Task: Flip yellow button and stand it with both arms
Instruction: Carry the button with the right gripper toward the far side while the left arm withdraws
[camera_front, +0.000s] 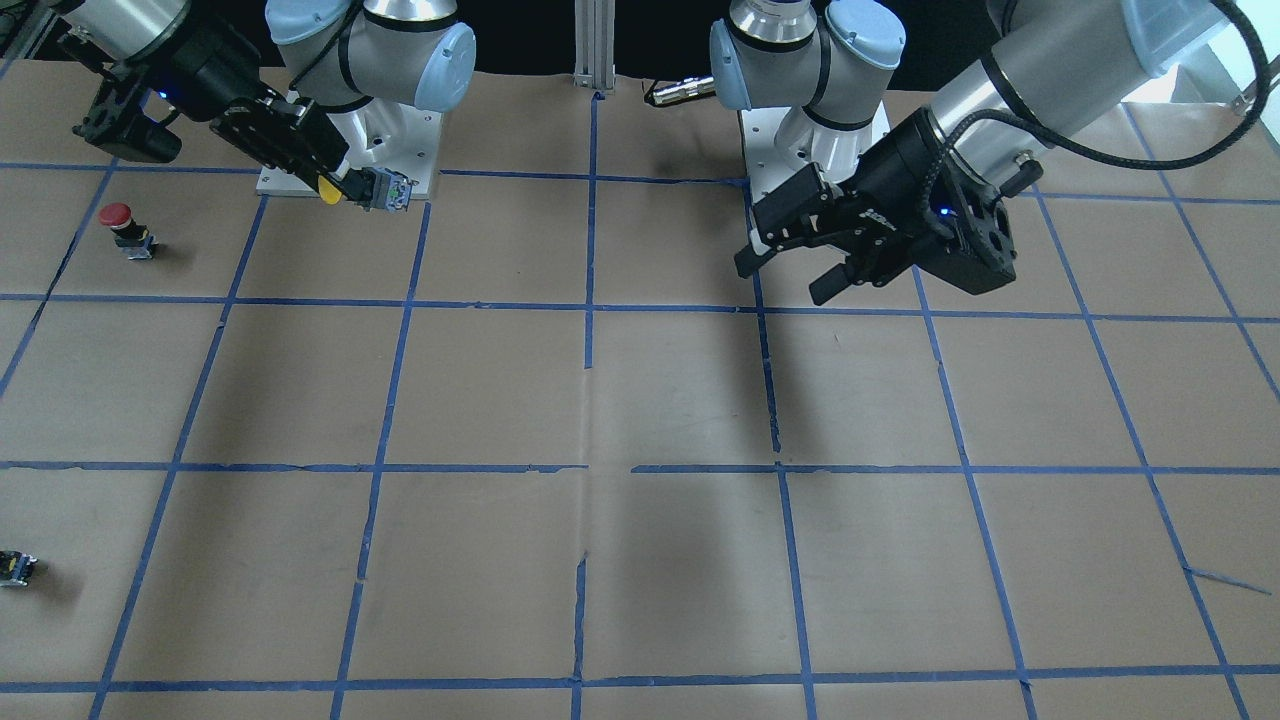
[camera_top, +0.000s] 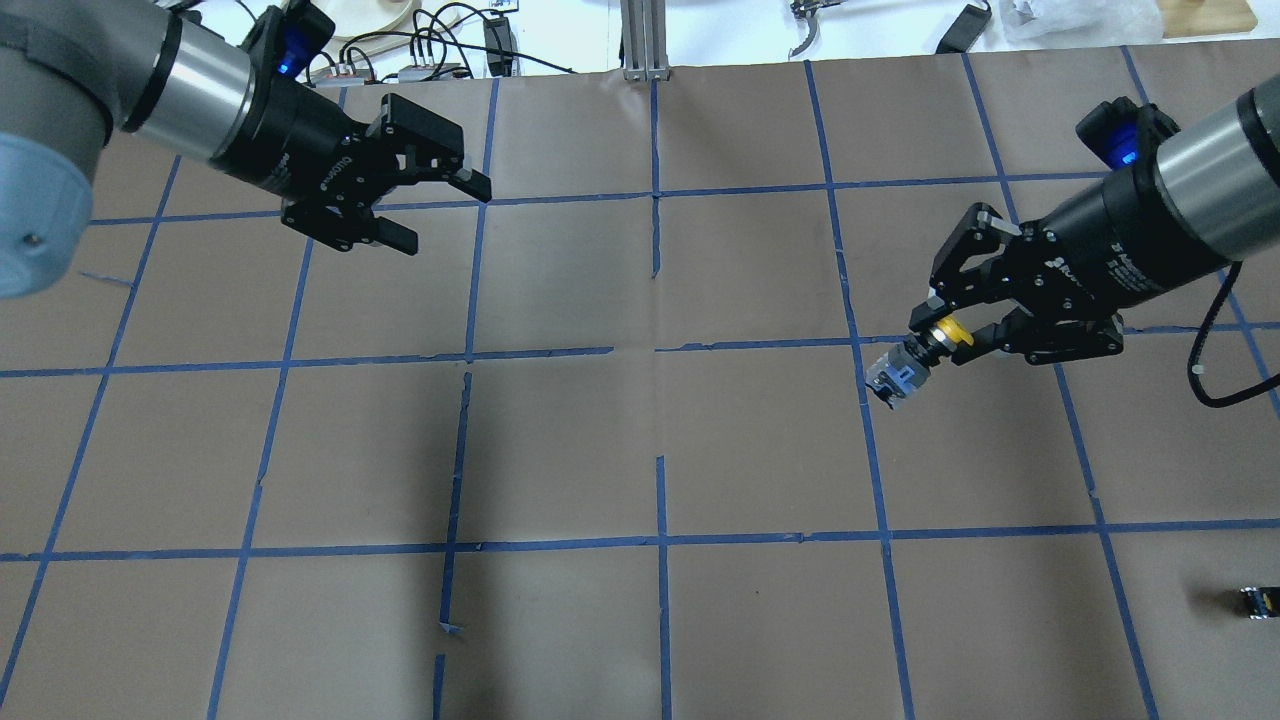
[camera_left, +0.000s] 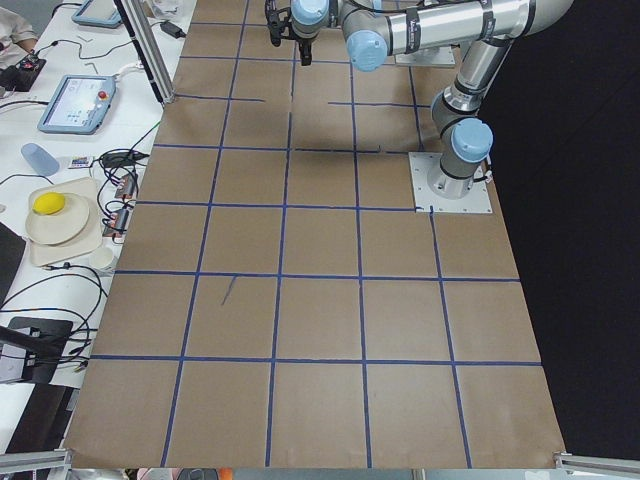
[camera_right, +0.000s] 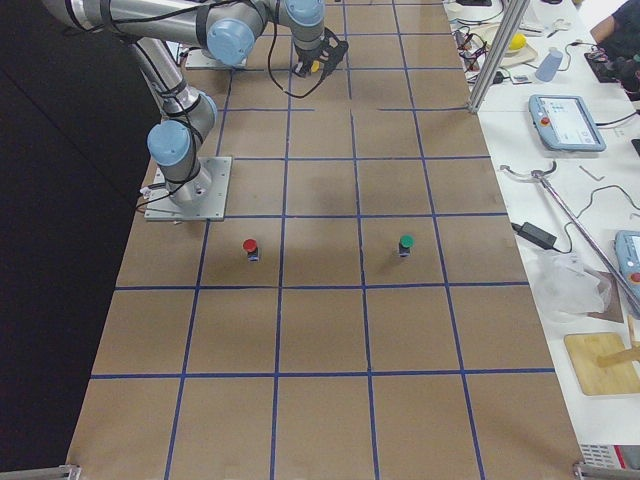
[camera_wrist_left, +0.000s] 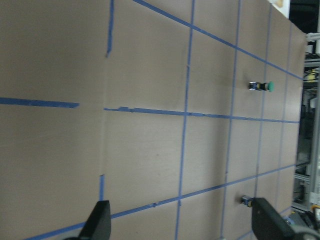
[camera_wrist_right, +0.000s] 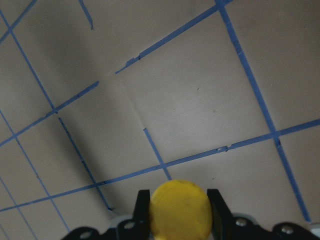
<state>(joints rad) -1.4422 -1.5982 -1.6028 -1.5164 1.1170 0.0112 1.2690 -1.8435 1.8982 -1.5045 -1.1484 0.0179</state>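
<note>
My right gripper (camera_top: 940, 333) is shut on the yellow button (camera_top: 897, 373) and holds it above the table. The button is tilted, yellow cap between the fingers, metallic contact block slanting down toward the table's middle. In the front view the right gripper (camera_front: 345, 187) holds the button (camera_front: 386, 188) near its arm's base. In the right wrist view the yellow cap (camera_wrist_right: 180, 216) sits between the fingers (camera_wrist_right: 143, 206). My left gripper (camera_top: 443, 217) is open and empty, above the table and far from the button; it also shows in the front view (camera_front: 785, 278) and the left wrist view (camera_wrist_left: 182, 225).
A red-capped button (camera_front: 118, 218) stands on the robot's right side of the table. A green-capped button (camera_right: 405, 243) stands near it. Blue tape lines grid the brown paper table (camera_top: 650, 450).
</note>
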